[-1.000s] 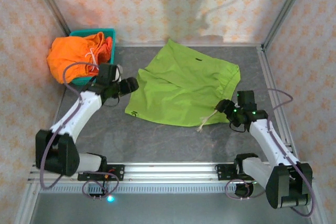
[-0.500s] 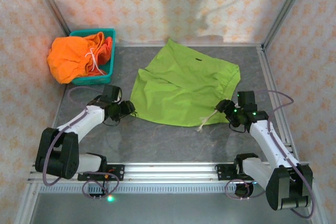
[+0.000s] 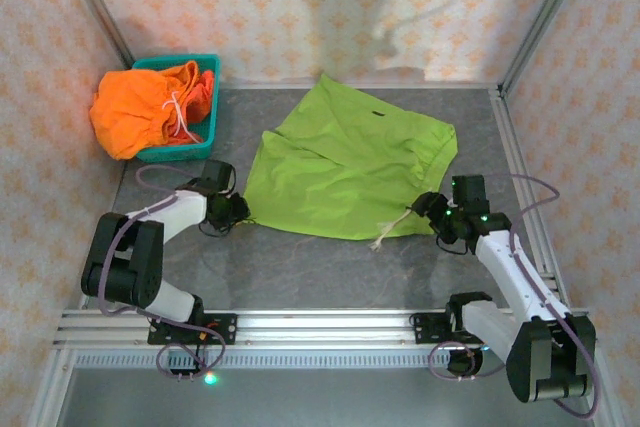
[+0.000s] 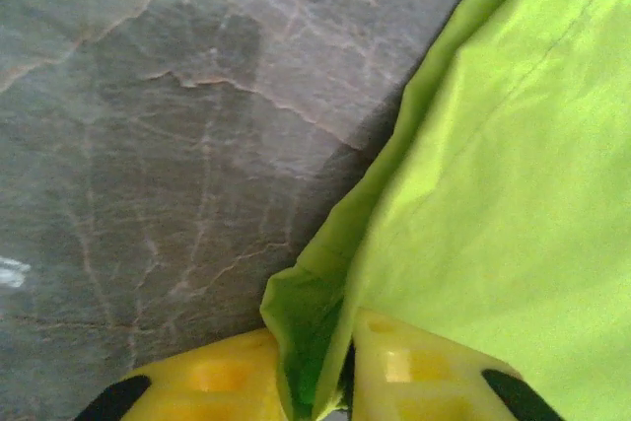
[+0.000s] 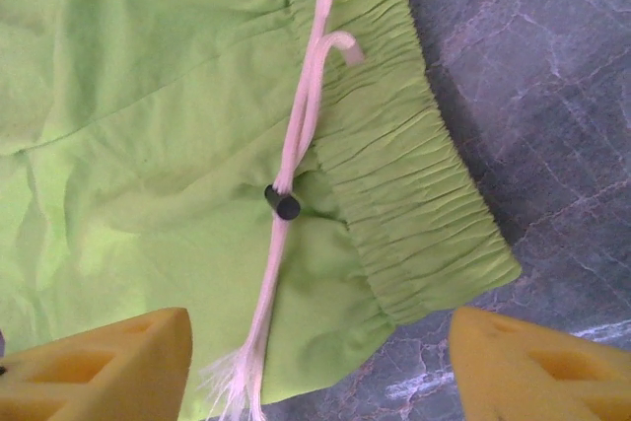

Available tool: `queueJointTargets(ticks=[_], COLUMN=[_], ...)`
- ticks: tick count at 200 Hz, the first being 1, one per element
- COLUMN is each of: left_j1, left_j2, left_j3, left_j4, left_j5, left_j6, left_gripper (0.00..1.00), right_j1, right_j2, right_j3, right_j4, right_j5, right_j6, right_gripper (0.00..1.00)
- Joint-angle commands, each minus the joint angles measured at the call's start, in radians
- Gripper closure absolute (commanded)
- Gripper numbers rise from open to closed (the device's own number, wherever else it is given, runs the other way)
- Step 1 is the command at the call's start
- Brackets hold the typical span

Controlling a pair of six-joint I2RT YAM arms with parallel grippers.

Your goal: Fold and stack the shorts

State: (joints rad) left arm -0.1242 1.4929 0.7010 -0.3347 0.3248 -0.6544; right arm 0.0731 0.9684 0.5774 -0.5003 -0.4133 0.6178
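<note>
L wrist: left gripper (image 4: 320, 372) clamped on hem fold of lime shorts (image 4: 493, 194); grip too small from top cam. R wrist: right gripper (image 5: 320, 367) spread, drawstring (image 5: 299, 130) end betw. fingers.

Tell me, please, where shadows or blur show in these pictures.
Top external: a soft curved shadow on the back wall. Left wrist: sharp; dark shadow on the table beside the lime green shorts. Right wrist: drawstring crisp, no glare.

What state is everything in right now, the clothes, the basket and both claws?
Lime green shorts: spread out on the table, unfolded.
Basket: upright, full.
Orange shorts: bunched in a heap in the basket, spilling over.
Left gripper: shut on the lime green shorts' corner.
Right gripper: open over the waistband.
</note>
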Motion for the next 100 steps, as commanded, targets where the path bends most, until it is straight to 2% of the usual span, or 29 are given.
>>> queueJointTargets(ticks=[1,28,62,100], left_j1=[-0.014,-0.012,-0.012,-0.013], left_j2=[0.003,-0.049,-0.059,-0.051], left_j3=[0.029,0.037,0.025,0.014], left_j4=[0.083,0.054,0.057,0.071], left_j5=[0.009,0.005,0.012,0.019], left_j6=[0.013,0.025,0.026,0.024], left_gripper=[0.89,0.90,0.91,0.92], right_j1=[-0.002,-0.001,0.001,0.002], right_j2=[-0.005,0.013,0.038,0.091], right_j3=[-0.018,-0.033,-0.046,-0.058], right_j4=[-0.012,-0.016,-0.053,0.011], right_j5=[0.048,0.046,0.091,0.077], right_j6=[0.037,0.075,0.097,0.130], right_gripper=[0.34,0.42,0.44,0.47])
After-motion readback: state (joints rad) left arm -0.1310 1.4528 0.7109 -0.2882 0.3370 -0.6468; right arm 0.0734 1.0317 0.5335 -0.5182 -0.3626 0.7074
